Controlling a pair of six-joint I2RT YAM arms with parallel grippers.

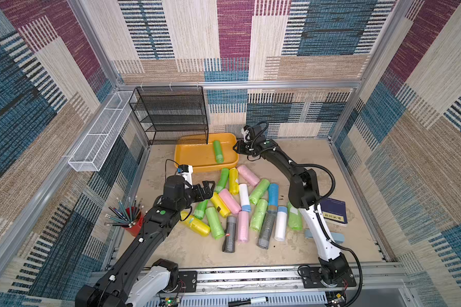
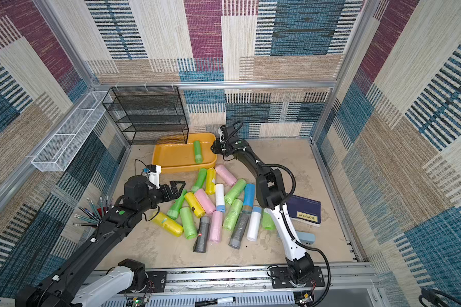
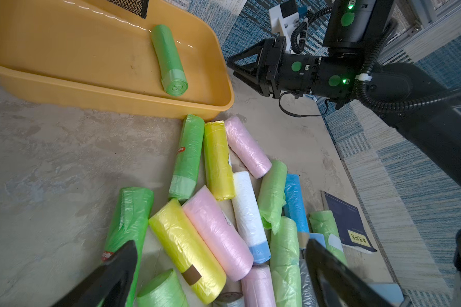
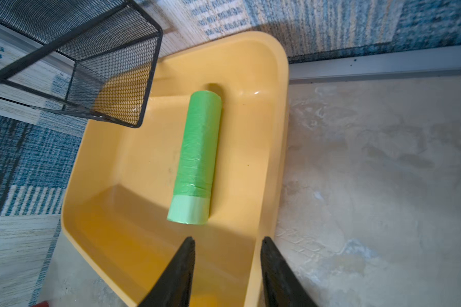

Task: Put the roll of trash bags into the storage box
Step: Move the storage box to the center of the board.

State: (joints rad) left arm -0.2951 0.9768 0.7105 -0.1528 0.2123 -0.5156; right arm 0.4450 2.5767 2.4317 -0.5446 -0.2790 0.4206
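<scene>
The orange-yellow storage box [image 1: 189,151] [image 2: 171,156] [image 3: 64,53] [image 4: 133,212] sits at the back of the table. One green roll of trash bags [image 1: 218,151] [image 2: 197,151] [image 3: 168,59] [image 4: 197,156] lies inside it near the right wall. My right gripper [image 1: 236,148] [image 2: 213,148] [image 3: 233,66] [image 4: 228,240] hovers over the box's right rim, open and empty, a short way from the roll. Several coloured rolls [image 1: 240,204] [image 2: 218,210] lie piled in the table's middle. My left gripper [image 1: 207,190] [image 2: 176,189] [image 3: 220,245] hangs wide open over the pile's left side, above a yellow roll [image 3: 186,247] and a pink roll [image 3: 213,226], holding nothing.
A black mesh rack [image 1: 171,114] stands behind the box, overlapping its back left corner. A white wire basket [image 1: 99,135] hangs on the left wall. A red cup of pencils [image 1: 133,220] is at the left, a dark blue book [image 1: 333,211] at the right.
</scene>
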